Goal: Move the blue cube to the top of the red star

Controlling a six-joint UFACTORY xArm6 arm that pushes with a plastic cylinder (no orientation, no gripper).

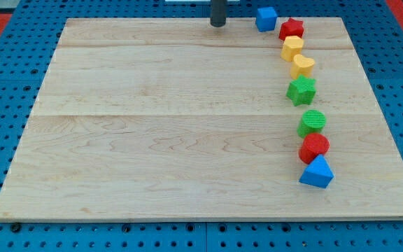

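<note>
Our tip (217, 25) sits at the view's top edge of the board (152, 126), gripping nothing, just a bare rod, w/ a gap to the blue cube (266, 18) on its right. Cube's near the top edge, just upper-left of the red star (292, 29), about touching. Below the star, a curved column runs down: two yellow blocks (293, 47) (302, 65), green star (301, 90), green cylinder (313, 122), red cylinder (314, 147), blue triangle block (317, 173).
</note>
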